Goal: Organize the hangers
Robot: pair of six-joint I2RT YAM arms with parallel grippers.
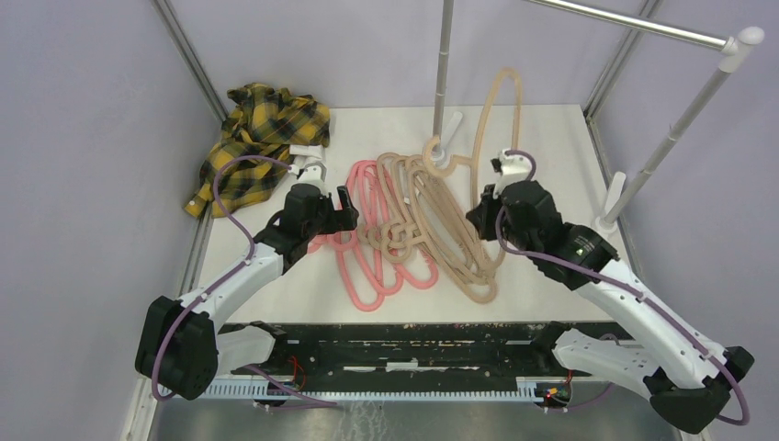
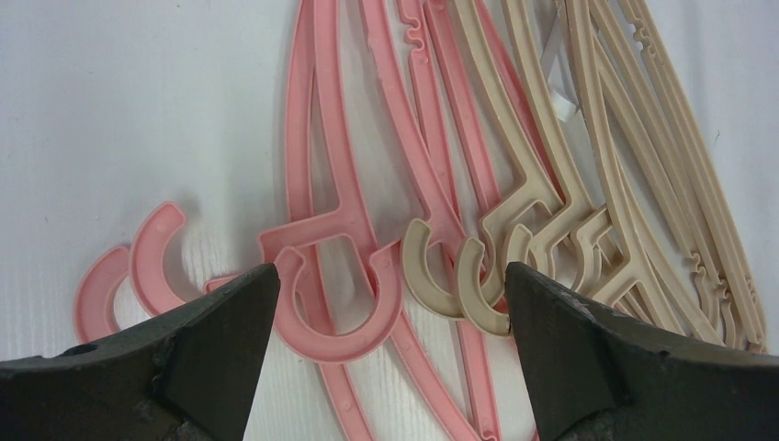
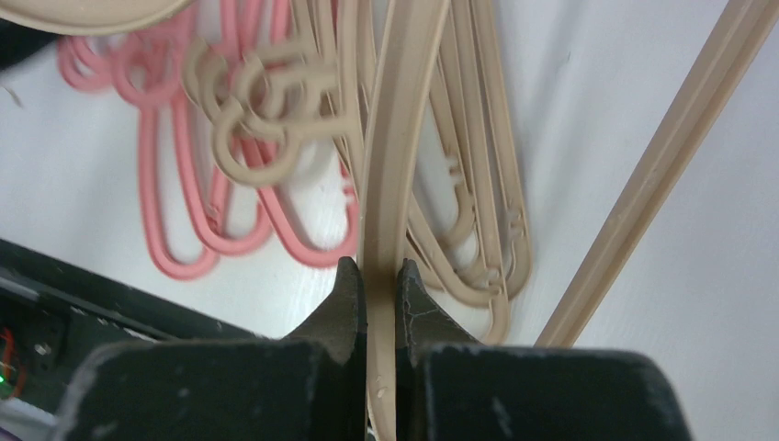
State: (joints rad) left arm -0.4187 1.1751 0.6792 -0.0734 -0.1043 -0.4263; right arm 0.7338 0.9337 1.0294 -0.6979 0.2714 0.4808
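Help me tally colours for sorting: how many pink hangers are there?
3 pink hangers on the table, at the pile's left: two hooks side by side outermost, one beside the beige hooks. Overlap may hide more.

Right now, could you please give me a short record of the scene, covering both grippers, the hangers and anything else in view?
left gripper: open, over the hooks of the pink hangers
right gripper: shut on one beige hanger, held above the pile
pile: pink hangers on the left, other beige hangers on the right, overlapping on the table
shirt: yellow plaid shirt, crumpled at the far left corner
rail: upper right, no hanger on its visible part
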